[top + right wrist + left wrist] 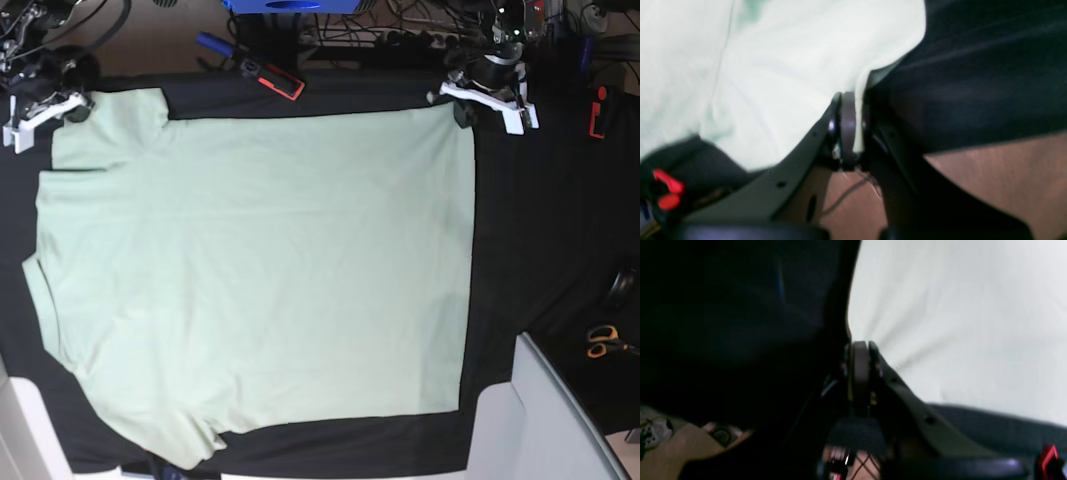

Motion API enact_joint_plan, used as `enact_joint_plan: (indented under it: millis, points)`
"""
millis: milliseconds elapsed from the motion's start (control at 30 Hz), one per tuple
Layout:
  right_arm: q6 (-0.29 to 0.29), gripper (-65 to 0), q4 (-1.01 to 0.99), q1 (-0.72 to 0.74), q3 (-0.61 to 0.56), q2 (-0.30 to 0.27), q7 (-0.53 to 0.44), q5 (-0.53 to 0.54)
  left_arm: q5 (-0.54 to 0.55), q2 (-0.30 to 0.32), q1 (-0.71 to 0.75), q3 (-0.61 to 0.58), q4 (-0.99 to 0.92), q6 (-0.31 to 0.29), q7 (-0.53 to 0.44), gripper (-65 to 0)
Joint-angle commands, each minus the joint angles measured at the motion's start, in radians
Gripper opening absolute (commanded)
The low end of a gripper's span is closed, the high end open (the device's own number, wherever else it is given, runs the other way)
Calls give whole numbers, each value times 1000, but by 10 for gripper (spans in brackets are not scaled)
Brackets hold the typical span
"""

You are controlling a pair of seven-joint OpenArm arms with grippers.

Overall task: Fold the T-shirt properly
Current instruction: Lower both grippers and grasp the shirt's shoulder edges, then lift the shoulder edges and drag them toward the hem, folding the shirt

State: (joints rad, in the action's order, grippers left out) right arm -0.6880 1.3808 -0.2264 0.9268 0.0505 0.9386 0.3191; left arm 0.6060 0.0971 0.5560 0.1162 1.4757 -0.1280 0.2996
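The pale mint-green T-shirt [260,270] lies spread flat on the black table cloth [540,230], sleeves toward the left of the base view. At its far right corner my left gripper [463,112] is shut on the hem. In the left wrist view wrinkles fan out across the T-shirt [957,323] from the closed left gripper [860,353]. At the far left corner, by a sleeve, my right gripper [78,105] holds the cloth. The right wrist view shows a fold of the T-shirt [790,66] pinched in the right gripper [853,113].
Orange-handled scissors [600,340] lie at the right edge of the table. A red-and-black tool [272,78] rests at the far edge beside cables. A grey-white box [545,420] juts in at the near right. A red item [598,110] sits far right.
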Motion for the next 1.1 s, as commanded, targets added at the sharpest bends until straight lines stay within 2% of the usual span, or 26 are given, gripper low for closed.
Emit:
enact_joint_plan:
  millis: [0, 133, 267, 633, 833, 1067]
  points:
    - [-10, -650, 38, -15, -4, -4, 10, 5, 4, 8, 16, 4, 43, 3, -15, -650]
    - [-10, -650, 127, -41, -5, -2, 21, 5, 4, 10, 40, 4, 116, 3, -13, -650]
    - [-10, -650, 179, -55, -5, -2, 86, 5, 2, 10, 60, 4, 159, 3, -13, -650]
    - [-10, -650, 334, -78, -8, -1, 171, 5, 1, 10, 106, 4, 239, 3, -13, -650]
    - [-10, -650, 340, -61, -97, -16, 175, 5, 1, 10, 97, 6, 283, 9, -12, -650]
    - [-10, -650, 338, -17, -128, -34, 176, 1, 2, 0, 34, 73, 291, 9, 132, -650]
